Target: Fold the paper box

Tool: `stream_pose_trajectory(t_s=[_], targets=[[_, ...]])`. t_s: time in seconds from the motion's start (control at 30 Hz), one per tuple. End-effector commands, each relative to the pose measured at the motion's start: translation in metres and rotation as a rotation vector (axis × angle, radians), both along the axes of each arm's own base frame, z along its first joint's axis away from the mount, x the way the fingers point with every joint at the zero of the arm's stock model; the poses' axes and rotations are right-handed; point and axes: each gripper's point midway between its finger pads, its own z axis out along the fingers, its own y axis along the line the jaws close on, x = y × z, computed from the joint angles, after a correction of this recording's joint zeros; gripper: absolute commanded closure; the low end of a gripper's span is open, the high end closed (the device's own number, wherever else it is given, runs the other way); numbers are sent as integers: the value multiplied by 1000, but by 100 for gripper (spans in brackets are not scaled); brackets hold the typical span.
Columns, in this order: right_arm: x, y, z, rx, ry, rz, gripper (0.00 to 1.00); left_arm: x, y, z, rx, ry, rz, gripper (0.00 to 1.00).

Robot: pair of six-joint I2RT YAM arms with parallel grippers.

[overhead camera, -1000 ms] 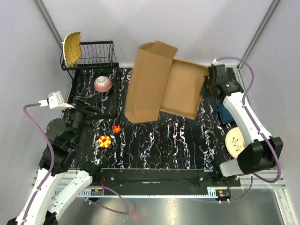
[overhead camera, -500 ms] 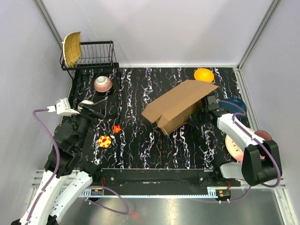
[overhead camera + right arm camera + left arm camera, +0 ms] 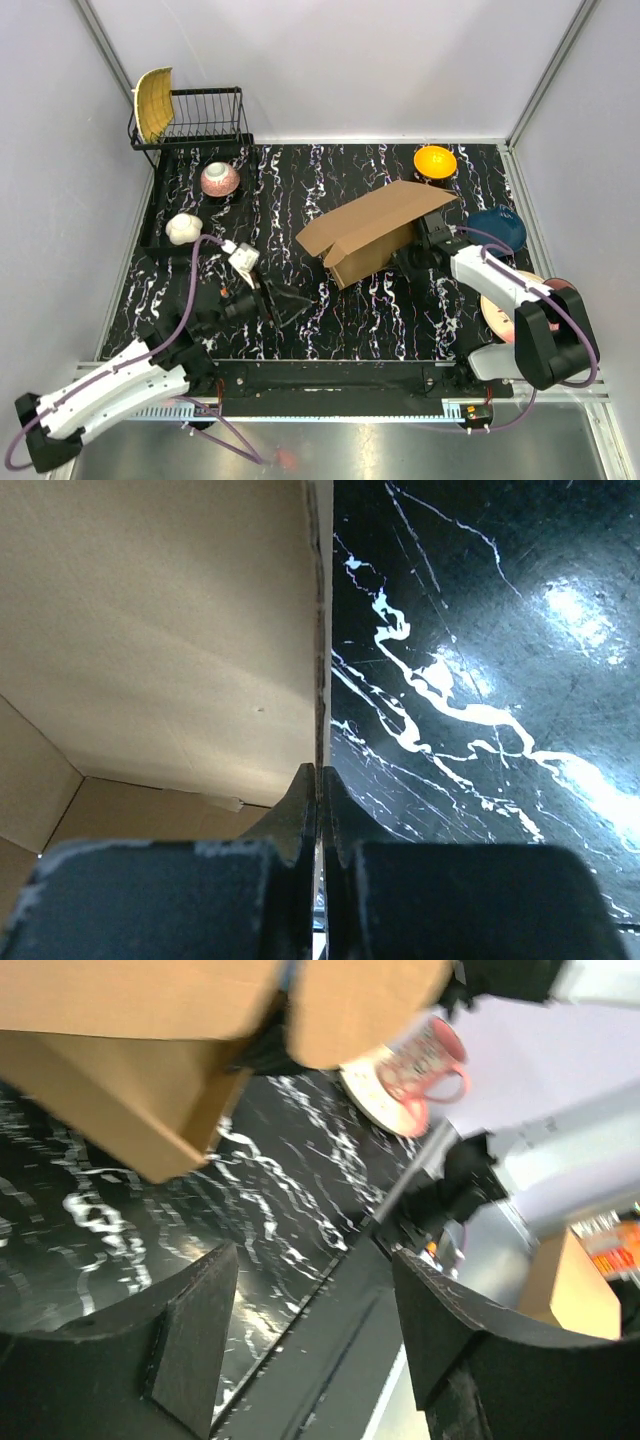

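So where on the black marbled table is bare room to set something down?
Bare: the back strip between the round pink bowl and the orange bowl, and the front patch between the brown cardboard box and the near edge. Crowded: the right side, with the dark blue bowl and right gripper.

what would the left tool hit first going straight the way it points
Most likely the paper box, whose near corner lies just ahead of the left tool; depth is unclear, so it might slip past beneath it.
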Motion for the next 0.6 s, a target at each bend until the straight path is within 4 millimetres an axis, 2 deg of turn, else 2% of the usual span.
stream_pose_trajectory(t_s=[0.0,0.03,0.07,0.1,0.13,0.17,0.27,0.33,0.37,0.4,0.5,0.57], targets=[[14,3,-2,5,-53,-27,100,-33,-40,16,-47,-72,-190,34],[11,2,-7,4,-45,-24,100,-29,-46,23,-51,-85,-178,34],[12,3,-6,12,-57,-22,100,-22,-58,9,4,-62,-167,34],[10,3,-9,12,-54,-20,100,-17,-65,9,23,-77,-158,34],[5,1,-16,8,-41,-19,100,-11,-75,27,4,-108,-159,32],[5,2,-16,17,-52,-16,100,-2,-88,12,77,-103,-161,32],[-4,0,-25,20,-42,-7,100,29,-110,6,182,-119,-98,31],[-12,-3,-33,15,-29,1,100,54,-117,2,204,-91,-53,31],[-12,-3,-30,17,-46,5,100,62,-117,1,194,-65,-28,31],[-14,-3,-30,20,-49,8,100,80,-111,2,189,-56,20,31],[-19,-3,-31,36,-63,15,100,113,-104,-2,174,-30,73,31],[-22,2,-34,55,-73,29,100,129,-108,-6,199,-17,67,31]])
